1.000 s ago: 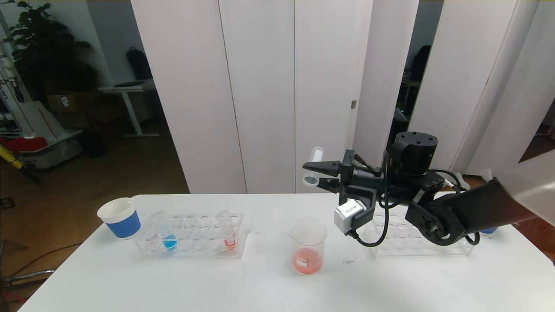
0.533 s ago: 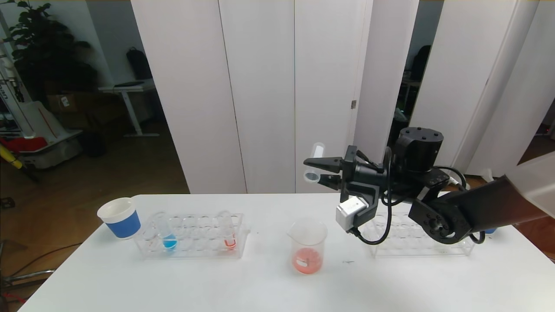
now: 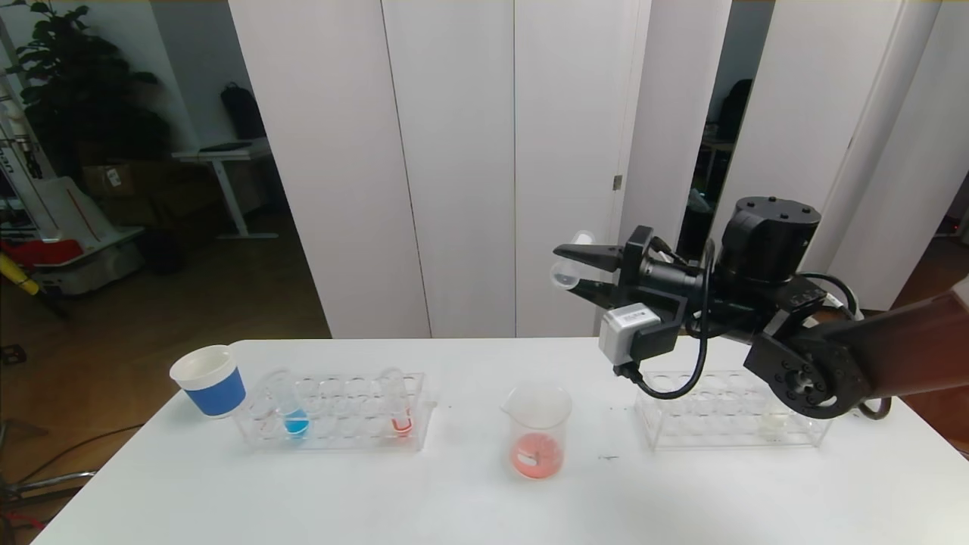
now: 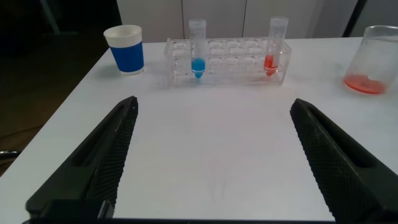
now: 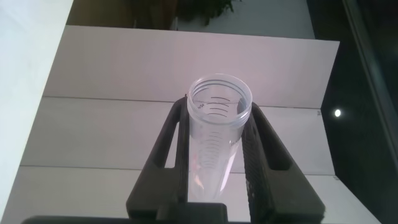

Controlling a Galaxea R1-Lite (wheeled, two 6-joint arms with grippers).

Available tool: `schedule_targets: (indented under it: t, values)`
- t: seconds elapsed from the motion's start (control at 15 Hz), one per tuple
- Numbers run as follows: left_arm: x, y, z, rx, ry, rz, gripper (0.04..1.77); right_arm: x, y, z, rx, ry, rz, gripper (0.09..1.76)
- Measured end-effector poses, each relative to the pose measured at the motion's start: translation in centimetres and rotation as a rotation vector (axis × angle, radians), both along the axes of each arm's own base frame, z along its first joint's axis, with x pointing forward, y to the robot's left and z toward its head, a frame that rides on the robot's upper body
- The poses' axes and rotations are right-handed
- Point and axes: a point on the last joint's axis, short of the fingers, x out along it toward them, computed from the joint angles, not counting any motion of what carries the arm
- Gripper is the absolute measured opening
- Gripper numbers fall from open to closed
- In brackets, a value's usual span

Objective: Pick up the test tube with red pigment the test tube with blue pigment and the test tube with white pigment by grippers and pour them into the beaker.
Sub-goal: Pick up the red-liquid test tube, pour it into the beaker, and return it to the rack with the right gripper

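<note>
We have the right end effector [image 3: 579,274] raised well above the table [image 3: 469,499], back of the beaker [image 3: 536,431] and just right of it, clenched on an empty test tube [image 3: 569,265] that lies nearly level with its mouth toward the front. In the right wrist view the tube [image 5: 217,124] looks drained, only clear glass between the fingers [image 5: 258,149]. The beaker sits near the middle of the table with orange-red liquid pooled in its bottom. We judge the step in hand to be carrying this spent tube back to the right rack [image 3: 730,412] by the right edge. To do it well, we should turn the tube upright before descending, line its round bottom over a free hole, and lower slowly so the glass does not knock the rack wall. The test tube with blue pigment [image 3: 291,409] stands in the left rack [image 3: 337,412] near the left edge, beside a paper cup [image 3: 210,380]. Our left end effector [image 4: 211,162] hangs released over the near left part of the table.
</note>
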Motion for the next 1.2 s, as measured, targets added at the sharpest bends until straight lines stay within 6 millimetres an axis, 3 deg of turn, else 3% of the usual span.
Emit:
schedule_targets:
  t: [0.53,1.2]
  values:
    - [0.0,0.0,0.0,0.0,0.0,-0.001,1.75,-1.8,-0.3,-0.1,0.221,0.313,-0.248,0.58]
    - [0.0,0.0,0.0,0.0,0.0,-0.001,1.75,-3.4,0.6,-2.3,0.631,0.759,-0.347,0.58]
